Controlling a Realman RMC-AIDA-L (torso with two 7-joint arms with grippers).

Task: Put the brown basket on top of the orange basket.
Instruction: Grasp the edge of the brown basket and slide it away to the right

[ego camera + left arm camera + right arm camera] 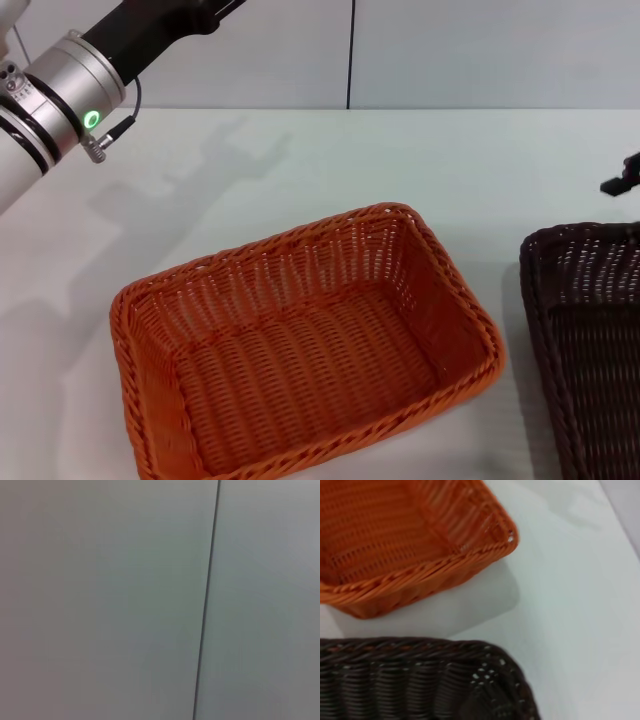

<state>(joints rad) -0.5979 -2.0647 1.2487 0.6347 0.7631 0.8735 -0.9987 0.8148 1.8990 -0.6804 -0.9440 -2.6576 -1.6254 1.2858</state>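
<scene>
Orange basket [300, 350], brown basket [590, 340] on white table [300, 170]

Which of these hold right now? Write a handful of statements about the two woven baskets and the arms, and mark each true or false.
1. The bright orange rectangular woven basket is empty. True.
2. The dark brown rectangular woven basket is stacked on the orange basket. False: it stands beside it on the white table, a gap between them.
3. The brown basket is on the robot's right. True.
4. The left arm reaches into the orange basket. False: it is raised beyond it.
</scene>
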